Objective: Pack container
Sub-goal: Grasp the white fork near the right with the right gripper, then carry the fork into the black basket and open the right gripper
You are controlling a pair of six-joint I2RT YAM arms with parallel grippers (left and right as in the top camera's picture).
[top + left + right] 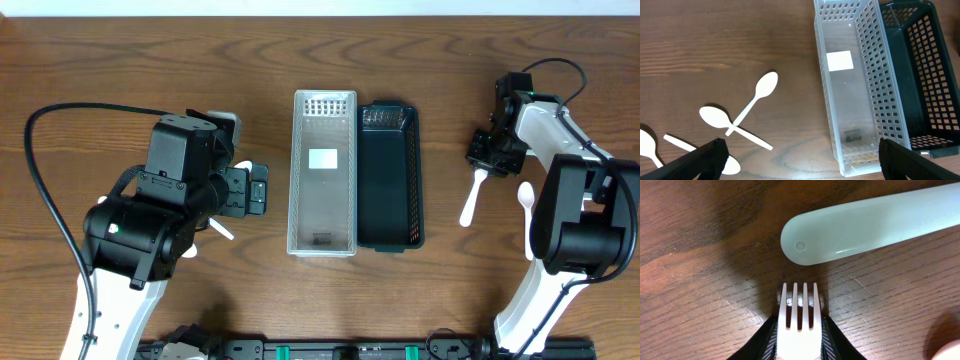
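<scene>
A clear perforated container [296,170] and a dark basket [418,170] stand side by side mid-table, both empty apart from a label in the clear one. My right gripper [799,342] is down at the tabletop on the far right [490,150], shut on a white plastic fork [799,307] whose tines stick out between the fingers. A pale utensil handle [875,225] lies just beyond the tines. My left gripper [800,155] hangs open above the table, left of the clear container [875,100], with nothing between its fingers. Several white spoons [765,85] lie to its left.
In the overhead view a white utensil [472,200] and a white spoon [526,198] lie on the wood beside the right arm. The dark basket [930,75] touches the clear container's right side. The left arm's black cable [40,190] loops over the left of the table.
</scene>
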